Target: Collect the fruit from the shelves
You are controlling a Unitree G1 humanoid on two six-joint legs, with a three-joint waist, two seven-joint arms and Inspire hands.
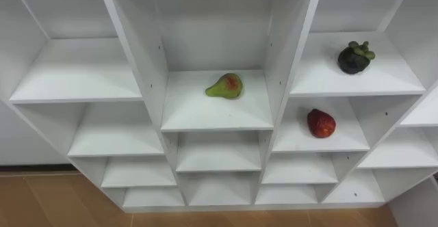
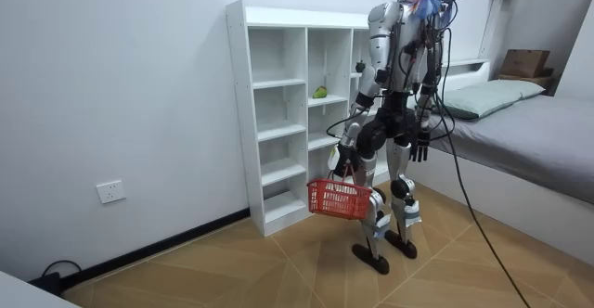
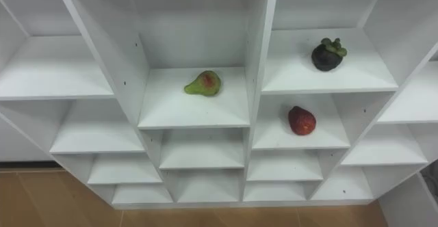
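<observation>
A white closet of open shelves (image 1: 217, 122) fills the eye views. A green pear with a red blush (image 1: 225, 86) lies on the middle compartment's shelf. A dark mangosteen with a green cap (image 1: 355, 57) sits in the upper right compartment, and a red fruit (image 1: 321, 123) lies on the shelf below it. In the room view I stand upright facing the closet (image 2: 269, 19), where the pear (image 2: 319, 92) shows on a shelf. My left hand (image 2: 345, 156) hangs low, curled round the handle of a red basket (image 2: 340, 198). My right hand (image 2: 422, 147) hangs at my side with relaxed fingers.
A bed (image 2: 529, 132) with a pillow (image 2: 487, 93) stands behind me at the room view's right, with a cardboard box (image 2: 524, 62) beyond it. Wooden floor (image 2: 232, 271) spreads in front of the closet. The other compartments hold nothing.
</observation>
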